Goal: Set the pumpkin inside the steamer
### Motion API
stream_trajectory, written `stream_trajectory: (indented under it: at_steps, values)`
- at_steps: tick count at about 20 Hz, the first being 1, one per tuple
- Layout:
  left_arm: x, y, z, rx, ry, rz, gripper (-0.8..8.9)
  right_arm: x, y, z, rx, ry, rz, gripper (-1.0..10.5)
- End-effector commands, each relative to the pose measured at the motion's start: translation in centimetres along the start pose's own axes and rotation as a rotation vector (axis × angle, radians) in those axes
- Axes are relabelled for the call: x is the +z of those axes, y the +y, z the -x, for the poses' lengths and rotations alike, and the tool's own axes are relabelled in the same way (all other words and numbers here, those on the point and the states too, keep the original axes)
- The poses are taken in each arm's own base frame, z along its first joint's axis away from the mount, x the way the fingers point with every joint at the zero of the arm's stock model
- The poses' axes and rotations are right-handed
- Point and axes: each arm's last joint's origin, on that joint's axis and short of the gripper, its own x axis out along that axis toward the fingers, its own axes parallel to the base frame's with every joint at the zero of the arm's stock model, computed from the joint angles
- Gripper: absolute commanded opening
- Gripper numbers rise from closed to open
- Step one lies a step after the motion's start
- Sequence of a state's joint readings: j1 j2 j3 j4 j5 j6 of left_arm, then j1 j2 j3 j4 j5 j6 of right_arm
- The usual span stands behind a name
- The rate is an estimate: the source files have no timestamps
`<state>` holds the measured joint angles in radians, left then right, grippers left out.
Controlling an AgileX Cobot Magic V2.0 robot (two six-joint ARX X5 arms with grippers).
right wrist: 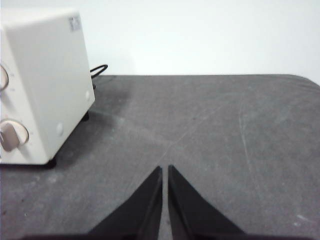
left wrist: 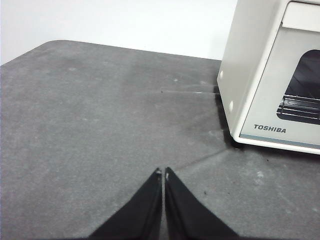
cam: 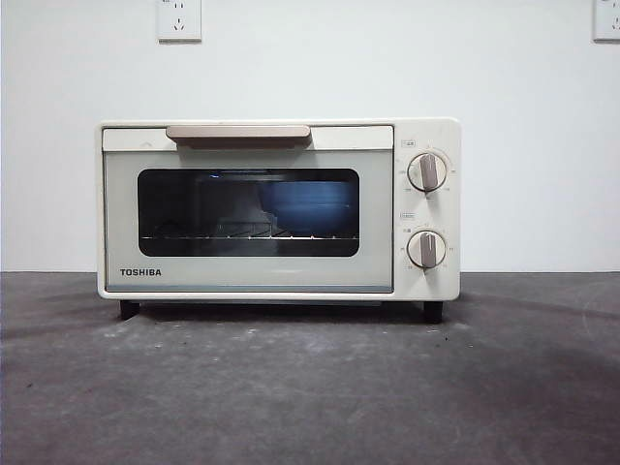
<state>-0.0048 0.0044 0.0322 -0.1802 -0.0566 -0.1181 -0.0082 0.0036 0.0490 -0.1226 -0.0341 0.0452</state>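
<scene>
The steamer (cam: 278,208) is a cream-white TOSHIBA box standing mid-table with its door closed. Through the dark window a blue bowl (cam: 308,206) shows on the wire rack. The pumpkin is out of view. My left gripper (left wrist: 163,173) hovers over bare table to the left of the steamer (left wrist: 270,75), jaws shut with nothing between them. My right gripper (right wrist: 165,170) is off the steamer's (right wrist: 42,75) right side, also shut and empty. Neither arm shows in the front view.
The dark grey table (cam: 310,387) stretches in front of and on both sides of the steamer. A black power cable (right wrist: 98,69) runs behind the steamer. A white wall with sockets (cam: 179,19) stands at the back.
</scene>
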Motion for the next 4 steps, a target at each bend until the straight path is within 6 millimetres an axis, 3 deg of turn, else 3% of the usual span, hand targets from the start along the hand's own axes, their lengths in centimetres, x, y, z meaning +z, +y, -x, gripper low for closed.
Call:
stream_trajectory:
  at_steps: [1,2,4]
  values:
    - [-0.7,0.09,-0.19,0.008,0.024,-0.014,0.19,-1.27,0.02,-0.33,0.031,0.034,0.015,0.1]
    - [-0.7,0.09,-0.19,0.008,0.024,-0.014,0.19,-1.6,0.03,-0.31,0.043,0.069,0.105,0.1]
    - [-0.7,0.09,-0.19,0.008,0.024,-0.014,0.19,-1.6,0.03,-0.31,0.043,0.069,0.105,0.1]
